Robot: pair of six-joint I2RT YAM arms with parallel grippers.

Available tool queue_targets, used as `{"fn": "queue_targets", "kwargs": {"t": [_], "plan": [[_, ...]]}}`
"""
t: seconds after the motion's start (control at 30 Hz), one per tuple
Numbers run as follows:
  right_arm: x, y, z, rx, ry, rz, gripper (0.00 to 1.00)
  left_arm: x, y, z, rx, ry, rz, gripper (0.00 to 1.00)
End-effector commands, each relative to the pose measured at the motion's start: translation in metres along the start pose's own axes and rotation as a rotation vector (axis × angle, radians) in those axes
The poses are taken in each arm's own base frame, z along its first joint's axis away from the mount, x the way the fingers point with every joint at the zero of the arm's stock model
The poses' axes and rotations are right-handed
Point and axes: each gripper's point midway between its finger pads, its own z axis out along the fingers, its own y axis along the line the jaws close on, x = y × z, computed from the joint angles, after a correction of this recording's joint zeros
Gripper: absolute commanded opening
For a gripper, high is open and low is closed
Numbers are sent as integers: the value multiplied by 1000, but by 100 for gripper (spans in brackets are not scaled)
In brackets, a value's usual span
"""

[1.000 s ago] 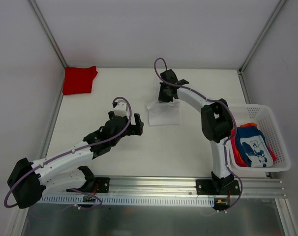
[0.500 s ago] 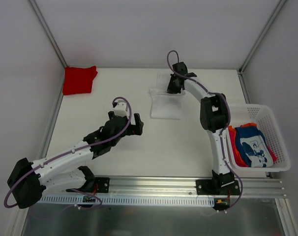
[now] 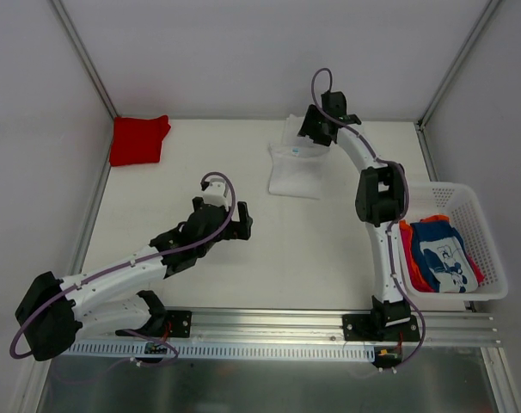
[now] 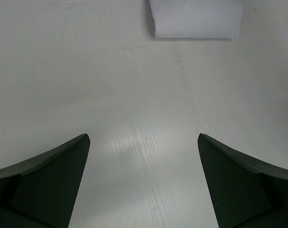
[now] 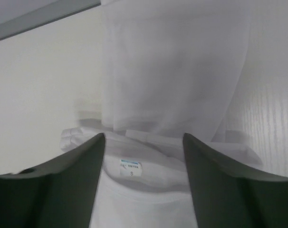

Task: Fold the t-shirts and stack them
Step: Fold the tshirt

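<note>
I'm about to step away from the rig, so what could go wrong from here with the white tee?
1. The right gripper stands open over the collar of the white tee, a loose layer draped just past its fingers; lifting away could snag the cloth and spoil the fold.
2. The red tee lies in the far left corner, apart from the white one; carrying it over to stack may loosen the fold.

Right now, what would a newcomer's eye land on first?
The red folded cloth t-shirt in the far left corner of the table stands out. The right arm's open fingers hover over the plain white cloth t-shirt at the far middle; a white plastic mesh basket at right holds a blue printed t-shirt.
</note>
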Motion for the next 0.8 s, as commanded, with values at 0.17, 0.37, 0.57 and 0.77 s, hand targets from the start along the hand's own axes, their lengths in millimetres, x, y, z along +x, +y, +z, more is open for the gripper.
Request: {"fn": "queue_targets", "kwargs": {"t": [0.17,0.37,0.57,0.77], "plan": [[-47,47,-148,-2,-146,-140,93,-4,-7,2,6,-24,-12,99],[36,-21,-214,149,-107,-101,93,-10,-25,8,66,-16,-23,99],[115,-53,-244,98,-96,6,93,-18,-41,33,222,-13,-124,99],[169,-59,-221,21,13,51,93,-29,-67,64,527,11,-238,99]]}}
